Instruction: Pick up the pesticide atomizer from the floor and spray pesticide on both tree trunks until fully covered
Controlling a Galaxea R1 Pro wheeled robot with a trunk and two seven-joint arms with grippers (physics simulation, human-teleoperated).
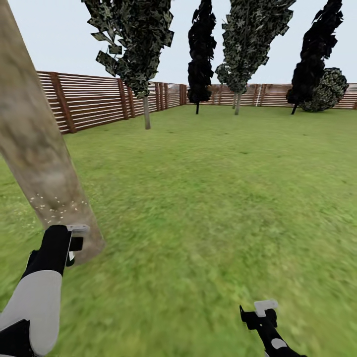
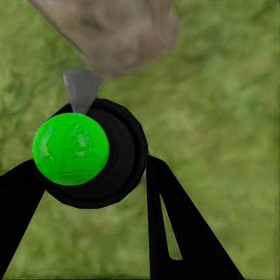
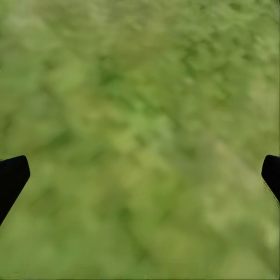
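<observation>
Atomizer [image 2: 87, 153]: black body w/ bright green cap, clamped between the L gripper [image 2: 93, 175] fingers in the wrist view; grey nozzle aimed at the trunk base. In head view the L gripper [image 1: 69, 243] sits at approx 8 o'clock, just beside the foot of the tree trunk [image 1: 34, 144]. Trunk leans, mottled grey-brown, pale specks low on it. R gripper [image 1: 260, 315] at approx 5 o'clock, over lawn [image 1: 213, 198], fingers spread wide, nothing between. Fence [image 1: 99, 99] from 10 to 2 o'clock; dark trees along it.
</observation>
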